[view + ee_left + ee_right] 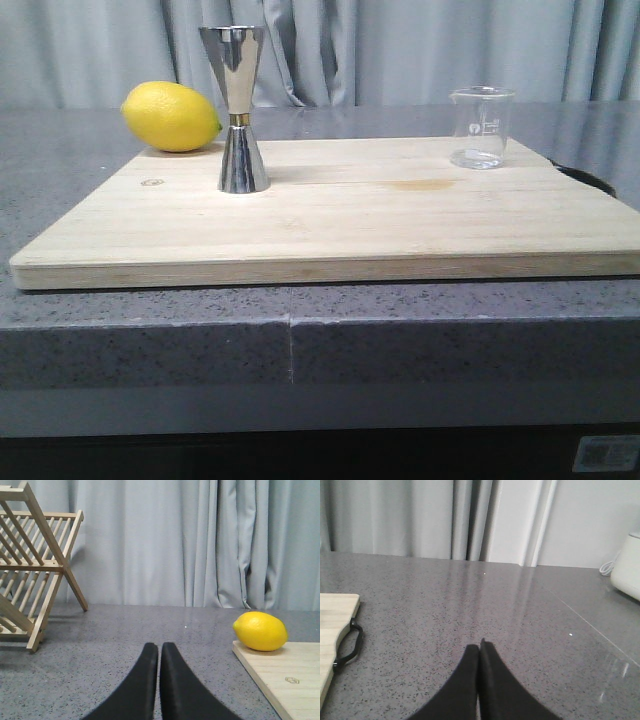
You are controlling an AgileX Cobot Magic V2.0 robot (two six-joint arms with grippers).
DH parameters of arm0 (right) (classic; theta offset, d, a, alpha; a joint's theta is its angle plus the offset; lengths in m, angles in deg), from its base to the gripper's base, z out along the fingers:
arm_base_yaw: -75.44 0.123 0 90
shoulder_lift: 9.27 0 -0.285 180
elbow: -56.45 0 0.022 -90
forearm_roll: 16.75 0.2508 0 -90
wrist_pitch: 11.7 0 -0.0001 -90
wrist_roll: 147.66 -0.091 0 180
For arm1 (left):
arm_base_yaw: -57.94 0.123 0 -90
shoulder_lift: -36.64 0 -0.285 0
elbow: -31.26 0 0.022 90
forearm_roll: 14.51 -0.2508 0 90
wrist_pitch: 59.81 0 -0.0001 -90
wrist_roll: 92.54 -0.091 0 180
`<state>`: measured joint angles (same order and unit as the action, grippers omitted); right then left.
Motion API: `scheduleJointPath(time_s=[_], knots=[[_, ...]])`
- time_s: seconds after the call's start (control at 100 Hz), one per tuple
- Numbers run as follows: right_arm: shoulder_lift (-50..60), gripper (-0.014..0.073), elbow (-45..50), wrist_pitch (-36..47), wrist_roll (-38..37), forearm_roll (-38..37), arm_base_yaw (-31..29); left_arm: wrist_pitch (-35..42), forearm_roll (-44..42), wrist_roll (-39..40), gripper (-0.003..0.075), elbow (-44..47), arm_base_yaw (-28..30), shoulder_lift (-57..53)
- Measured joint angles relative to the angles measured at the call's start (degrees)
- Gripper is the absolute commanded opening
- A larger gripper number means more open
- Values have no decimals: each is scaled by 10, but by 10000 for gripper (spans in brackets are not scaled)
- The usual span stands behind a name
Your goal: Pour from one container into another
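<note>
A small clear glass beaker [481, 127] with faint white markings stands upright at the back right of the wooden board [340, 225]. The tall shiny hourglass jigger [240, 108], gold band at its waist, stands upright at the board's back left. Neither arm shows in the front view. My left gripper [159, 647] is shut with nothing in it, low over the grey counter to the left of the board. My right gripper [479, 646] is shut and empty too, over the counter to the right of the board's black handle [349, 645].
A yellow lemon [170, 116] lies on the board's back left corner, beside the jigger. A wooden dish rack [32, 565] stands on the counter far left. A white appliance [627, 565] sits far right. Grey curtains hang behind.
</note>
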<state>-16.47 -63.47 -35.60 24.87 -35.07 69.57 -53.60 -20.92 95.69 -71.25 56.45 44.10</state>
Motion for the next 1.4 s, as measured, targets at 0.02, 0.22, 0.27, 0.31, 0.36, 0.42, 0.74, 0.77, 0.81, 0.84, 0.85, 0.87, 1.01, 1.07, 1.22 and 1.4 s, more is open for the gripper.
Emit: scheduleJointPath(time_s=[0.02,0.22,0.27,0.31,0.36,0.42,0.74,0.77,0.81,0.84,0.85,0.87,1.01,1.07,1.22,1.4], knots=[[0,-72,0,0,0,0,0,0,0,0,-19,0,0,0],[0,-72,0,0,0,0,0,0,0,0,-19,0,0,0],[0,-72,0,0,0,0,0,0,0,0,-19,0,0,0],[0,-72,0,0,0,0,0,0,0,0,-19,0,0,0],[0,-72,0,0,0,0,0,0,0,0,-19,0,0,0],[0,-72,0,0,0,0,0,0,0,0,-19,0,0,0],[0,-72,0,0,0,0,0,0,0,1,-19,0,0,0],[0,-71,0,0,0,0,0,0,0,1,-19,0,0,0],[0,-71,0,0,0,0,0,0,0,1,-19,0,0,0],[0,-72,0,0,0,0,0,0,0,1,-19,0,0,0],[0,-72,0,0,0,0,0,0,0,1,-19,0,0,0],[0,-72,0,0,0,0,0,0,0,1,-19,0,0,0],[0,-72,19,53,0,30,0,0,0,1,-19,0,0,0],[0,-72,41,97,10,52,0,0,0,1,-19,0,0,0],[0,-72,104,176,42,129,0,0,0,1,-19,0,0,0],[0,-72,159,228,48,145,0,-1,0,1,-19,0,0,0]])
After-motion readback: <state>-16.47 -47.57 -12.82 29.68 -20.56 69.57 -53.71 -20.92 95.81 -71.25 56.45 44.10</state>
